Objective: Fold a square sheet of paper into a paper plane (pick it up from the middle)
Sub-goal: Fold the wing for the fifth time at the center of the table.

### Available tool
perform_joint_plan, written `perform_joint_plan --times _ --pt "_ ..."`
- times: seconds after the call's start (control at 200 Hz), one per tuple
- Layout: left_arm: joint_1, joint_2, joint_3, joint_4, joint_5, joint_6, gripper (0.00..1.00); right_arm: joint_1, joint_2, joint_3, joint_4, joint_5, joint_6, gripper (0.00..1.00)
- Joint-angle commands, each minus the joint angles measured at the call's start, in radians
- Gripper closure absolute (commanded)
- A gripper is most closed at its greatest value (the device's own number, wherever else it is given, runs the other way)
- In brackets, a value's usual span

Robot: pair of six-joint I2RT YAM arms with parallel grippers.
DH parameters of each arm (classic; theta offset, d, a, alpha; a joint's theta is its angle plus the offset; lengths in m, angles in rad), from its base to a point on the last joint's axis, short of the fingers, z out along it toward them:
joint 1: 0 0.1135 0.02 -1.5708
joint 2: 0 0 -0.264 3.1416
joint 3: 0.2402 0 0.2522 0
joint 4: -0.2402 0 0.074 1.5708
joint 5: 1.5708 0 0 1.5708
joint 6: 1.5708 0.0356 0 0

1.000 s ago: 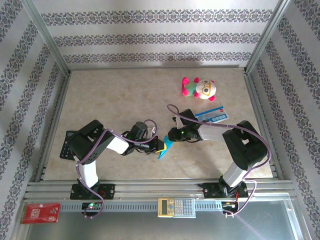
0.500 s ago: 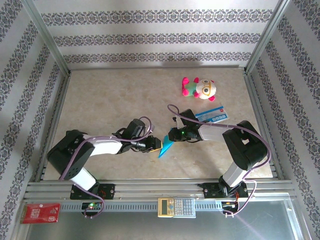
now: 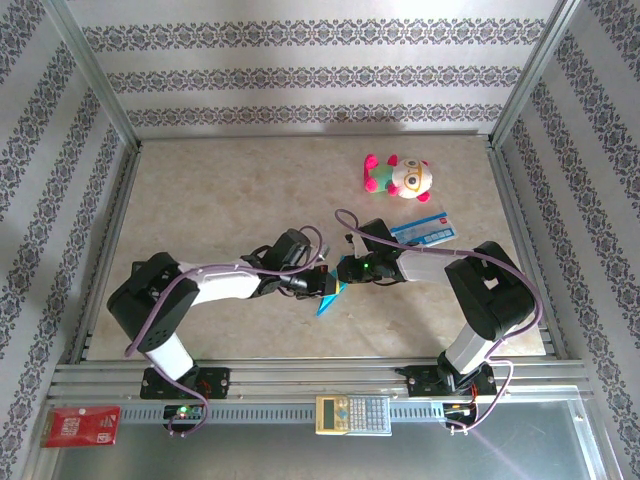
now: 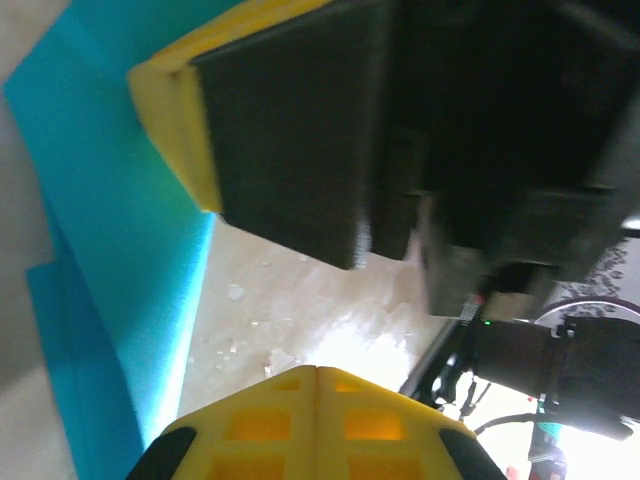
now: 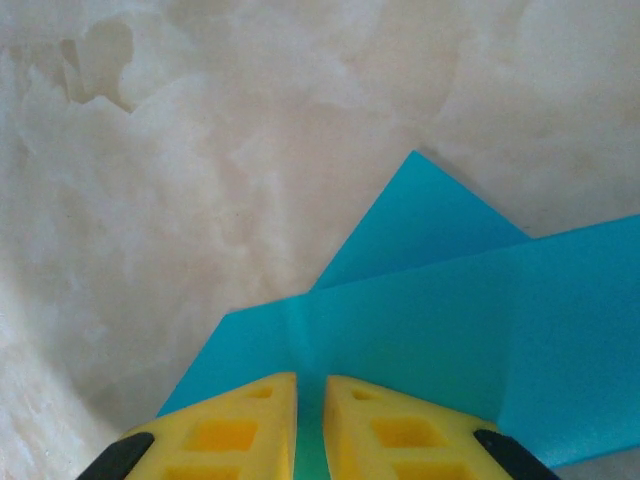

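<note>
Yellow-tipped and pressed fully together, the left gripper (image 3: 312, 284) is seen low over the tabletop (image 3: 230, 190), just left of the paper. Nothing is seen between its fingers in the left wrist view, so it is judged to be closed on nothing. Just beside it, at the middle of the near half of the tabletop, the square sheet of paper (image 3: 328, 297) is found, already partly folded. Layered flaps and a crease are shown in the right wrist view, and part of the sheet appears to be raised off the surface. On its right side the sheet lies under the right gripper (image 3: 343, 272), whose fingers are open to a narrow slit with teal paper seen through it.

The sheet is judged to be very light, thin and limp. It can be expected to sag under its own weight, to slide easily on the smooth surface, and to be crumpled or torn by a hard pull. A hold is best taken on a folded edge close to the crease, where the layers are doubled and stiffer, and with a gentle pinch. A free flap should be pressed flat rather than dragged.
</note>
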Motion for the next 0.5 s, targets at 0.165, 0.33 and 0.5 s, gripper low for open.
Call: perform_joint_plan --times 0.165,0.33,0.5 --pt "0.010 0.077 0.008 -0.031 -0.015 0.043 1.00 -0.007 0.035 -0.038 -0.064 0.053 -0.008 0.79" --pt "0.010 0.100 -0.013 -0.022 -0.012 0.045 1.00 -0.007 0.031 -0.040 -0.063 0.054 -0.010 0.79" --pt "0.016 0.104 -0.027 -0.039 -0.022 0.060 1.00 -0.008 0.031 -0.041 -0.065 0.057 -0.009 0.79"
